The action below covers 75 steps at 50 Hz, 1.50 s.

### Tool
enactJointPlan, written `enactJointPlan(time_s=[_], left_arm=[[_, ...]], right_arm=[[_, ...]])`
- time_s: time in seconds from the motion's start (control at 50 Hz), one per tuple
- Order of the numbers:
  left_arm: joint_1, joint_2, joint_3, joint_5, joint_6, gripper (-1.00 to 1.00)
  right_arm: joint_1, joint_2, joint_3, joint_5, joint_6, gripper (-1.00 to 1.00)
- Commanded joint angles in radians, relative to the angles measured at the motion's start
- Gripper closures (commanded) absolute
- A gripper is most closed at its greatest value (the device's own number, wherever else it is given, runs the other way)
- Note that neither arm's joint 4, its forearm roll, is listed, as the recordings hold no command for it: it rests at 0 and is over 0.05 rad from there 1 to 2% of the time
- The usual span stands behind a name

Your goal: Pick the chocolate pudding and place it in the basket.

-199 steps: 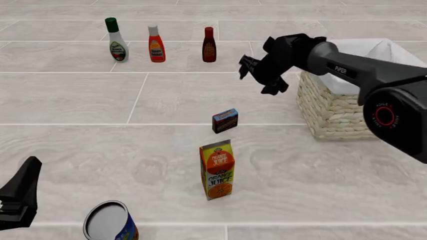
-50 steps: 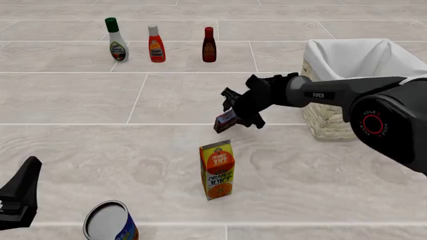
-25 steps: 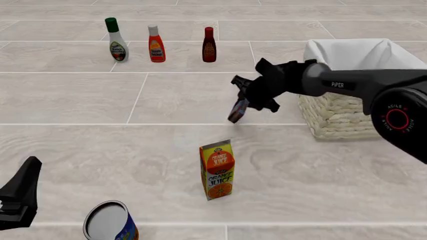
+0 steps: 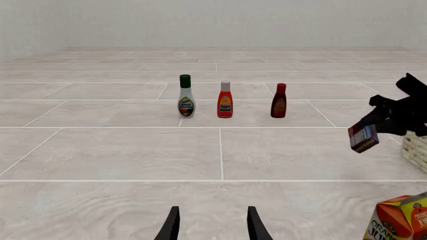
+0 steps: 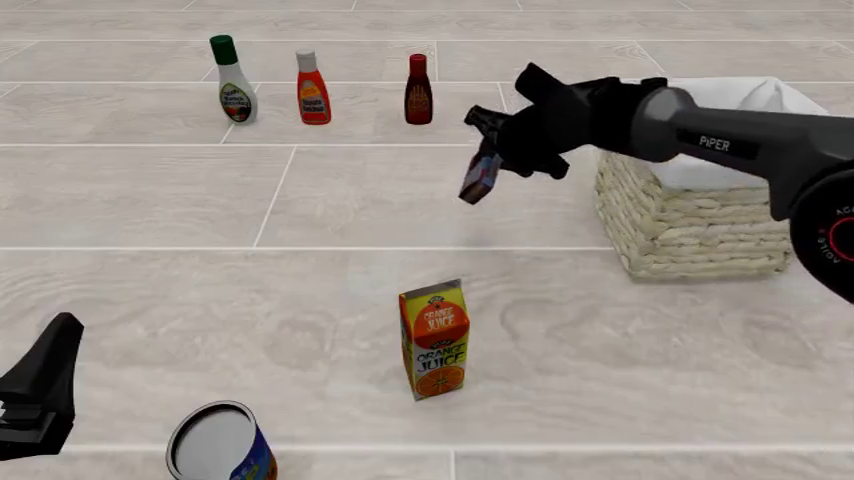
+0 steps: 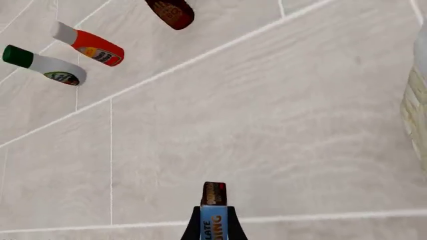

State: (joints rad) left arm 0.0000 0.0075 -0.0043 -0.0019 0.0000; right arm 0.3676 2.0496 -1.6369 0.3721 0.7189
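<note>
The chocolate pudding point(image 5: 478, 178), a small dark box with a blue and red face, hangs tilted in the air above the tiled floor, well left of the basket point(image 5: 687, 215). My right gripper point(image 5: 491, 158) is shut on its upper end. The right wrist view shows the pudding point(image 6: 213, 207) edge-on between the two fingers point(image 6: 192, 227). In the left wrist view the pudding point(image 4: 363, 138) hangs under the right gripper point(image 4: 393, 117) next to the basket's wicker edge point(image 4: 417, 150). My left gripper point(image 5: 40, 400) stays low at the near left, its fingers point(image 4: 171, 226) open and holding nothing.
An orange juice carton point(image 5: 434, 340) stands upright near the middle, nearer than the pudding. A blue can point(image 5: 220, 445) sits at the near left. Three bottles stand in a row at the far left: white point(image 5: 235, 80), orange-red point(image 5: 314, 88), dark red point(image 5: 418, 90).
My right gripper closed on the pudding where it stood on the floor and has lifted it up and away from the juice carton. The left arm has not moved.
</note>
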Motion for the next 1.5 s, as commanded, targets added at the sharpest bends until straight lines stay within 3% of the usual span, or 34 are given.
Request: enactJointPlan(time_s=[0.02,0.12,0.16,0.22,0.26,0.3,0.48,0.68,1.22,1.44,1.5], left_arm=[[0.000,0.000,0.000,0.000,0.000,-1.00],[0.000,0.000,0.000,0.000,0.000,-1.00],[0.000,0.000,0.000,0.000,0.000,-1.00],[0.000,0.000,0.000,0.000,0.000,-1.00],[0.000,0.000,0.000,0.000,0.000,-1.00],[0.000,0.000,0.000,0.000,0.000,-1.00],[0.000,0.000,0.000,0.000,0.000,-1.00],[0.000,0.000,0.000,0.000,0.000,-1.00],[0.000,0.000,0.000,0.000,0.000,-1.00],[0.000,0.000,0.000,0.000,0.000,-1.00],[0.000,0.000,0.000,0.000,0.000,-1.00]], right_arm=[[-0.019,-0.057,-0.025,0.009,-0.048,1.00],[-0.038,-0.100,-0.029,0.001,-0.114,1.00],[-0.037,-0.108,-0.030,0.005,-0.112,1.00],[-0.060,-0.147,-0.029,-0.003,-0.176,1.00],[-0.058,-0.147,-0.029,0.001,-0.165,1.00],[-0.074,-0.174,-0.025,-0.008,-0.205,1.00],[-0.074,-0.204,-0.040,0.013,-0.203,1.00],[-0.097,-0.254,-0.064,0.027,-0.243,1.00],[-0.229,-0.387,-0.113,0.069,-0.312,1.00],[-0.296,-0.462,-0.077,0.056,-0.399,1.00],[-0.310,-0.468,-0.073,0.063,-0.392,1.00]])
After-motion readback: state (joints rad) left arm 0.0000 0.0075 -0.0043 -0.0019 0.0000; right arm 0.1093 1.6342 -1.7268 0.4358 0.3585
